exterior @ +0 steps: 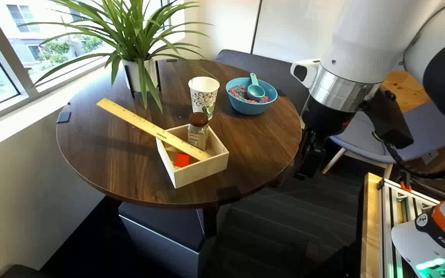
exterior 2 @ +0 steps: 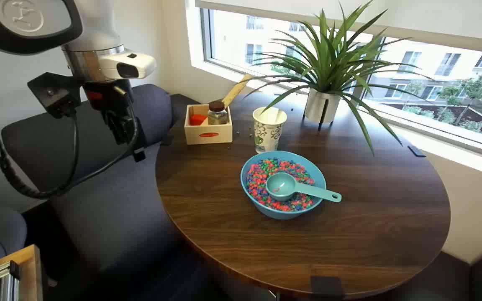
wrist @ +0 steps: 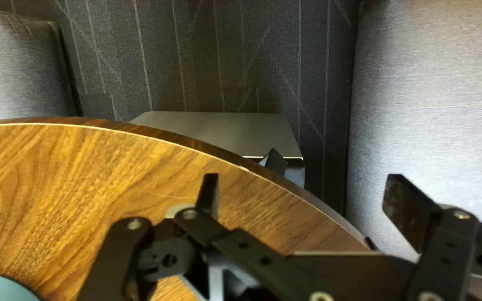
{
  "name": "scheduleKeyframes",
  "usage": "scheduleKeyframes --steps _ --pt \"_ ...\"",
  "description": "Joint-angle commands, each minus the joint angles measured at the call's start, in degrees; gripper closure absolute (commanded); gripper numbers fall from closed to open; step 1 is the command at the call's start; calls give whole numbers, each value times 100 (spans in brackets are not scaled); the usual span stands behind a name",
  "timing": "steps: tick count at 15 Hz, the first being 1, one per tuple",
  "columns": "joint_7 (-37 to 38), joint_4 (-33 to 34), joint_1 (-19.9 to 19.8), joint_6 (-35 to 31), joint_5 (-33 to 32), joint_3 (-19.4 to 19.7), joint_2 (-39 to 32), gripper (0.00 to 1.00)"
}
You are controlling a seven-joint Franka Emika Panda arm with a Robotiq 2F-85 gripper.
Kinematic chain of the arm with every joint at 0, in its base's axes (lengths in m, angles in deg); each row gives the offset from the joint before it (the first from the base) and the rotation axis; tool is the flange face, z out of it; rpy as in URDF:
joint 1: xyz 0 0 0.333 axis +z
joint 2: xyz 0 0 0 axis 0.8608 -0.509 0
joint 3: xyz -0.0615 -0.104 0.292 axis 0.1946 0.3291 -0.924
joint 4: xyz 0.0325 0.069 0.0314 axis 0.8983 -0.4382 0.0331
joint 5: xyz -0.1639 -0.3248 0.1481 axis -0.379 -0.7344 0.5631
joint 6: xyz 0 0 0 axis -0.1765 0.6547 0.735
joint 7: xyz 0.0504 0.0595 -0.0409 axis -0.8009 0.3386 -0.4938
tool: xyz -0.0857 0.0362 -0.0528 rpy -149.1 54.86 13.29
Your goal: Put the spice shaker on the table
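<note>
The spice shaker (exterior: 198, 137) is a small clear jar with greyish contents and a dark red-brown cap. It stands upright inside the light wooden box (exterior: 201, 173) on the round dark wood table (exterior: 122, 166). The shaker (exterior 2: 217, 116), box (exterior 2: 220, 134) and table (exterior 2: 370, 234) show in both exterior views. My gripper (exterior: 306, 172) hangs beyond the table's edge, apart from the box; it also shows in an exterior view (exterior 2: 139, 154). In the wrist view the gripper's fingers (wrist: 301, 179) are wide apart with nothing between them, over the table rim (wrist: 149, 138). The shaker is out of the wrist view.
A yellow ruler (exterior: 141, 122) leans across the box, beside a red object (exterior: 182, 159) inside it. A paper cup (exterior: 204, 96) stands behind. A blue bowl (exterior: 250, 106) of colored bits holds a teal scoop (exterior: 256, 92). A potted plant (exterior: 141, 77) stands near the window.
</note>
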Motion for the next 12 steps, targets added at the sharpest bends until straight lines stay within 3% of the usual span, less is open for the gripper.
scheduleKeyframes --steps 1,4,8,12 --pt "28 8 90 10 -35 84 -10 0" --pt "27 8 90 10 -35 84 -10 0" --pt "427 504 161 -531 676 152 -209 0" --pt "686 1178 190 -1803 837 -44 -751 0"
